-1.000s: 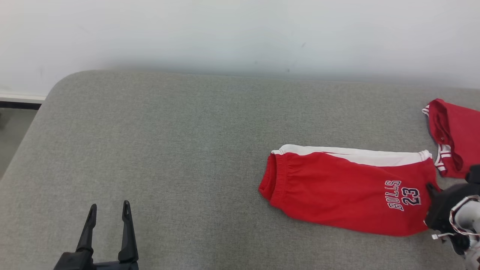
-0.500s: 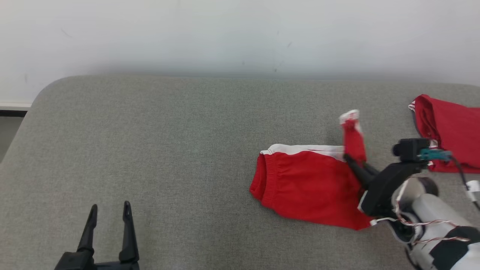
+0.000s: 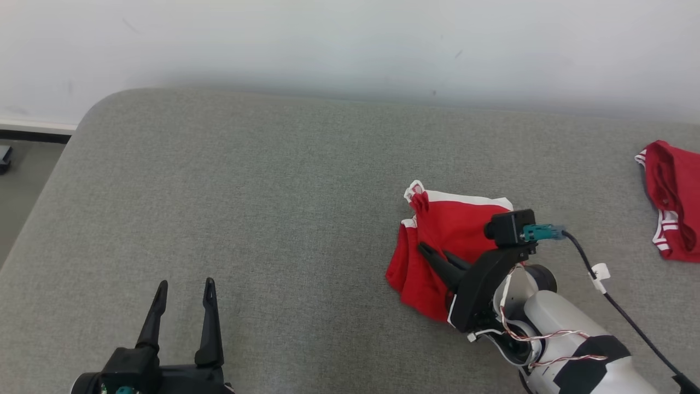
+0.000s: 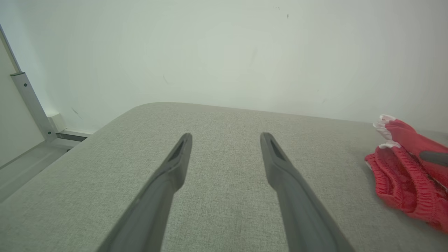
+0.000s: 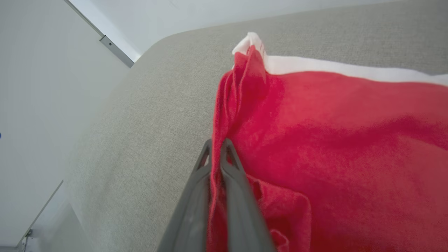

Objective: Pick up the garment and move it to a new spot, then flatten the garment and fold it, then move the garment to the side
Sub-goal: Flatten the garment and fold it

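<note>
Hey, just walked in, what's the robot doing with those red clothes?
The robot is partway through folding a pair of red shorts on the grey cushion. Its right gripper is shut on a pinch of the cloth, with the shorts bunched and partly doubled over, not yet flat. Its left gripper hangs open over bare cushion, well apart from them. A second red garment lies off to the right.

On the grey cushioned surface (image 3: 273, 219), a white-trimmed red cloth (image 3: 675, 200) lies far right, before a white wall (image 3: 328, 44).
</note>
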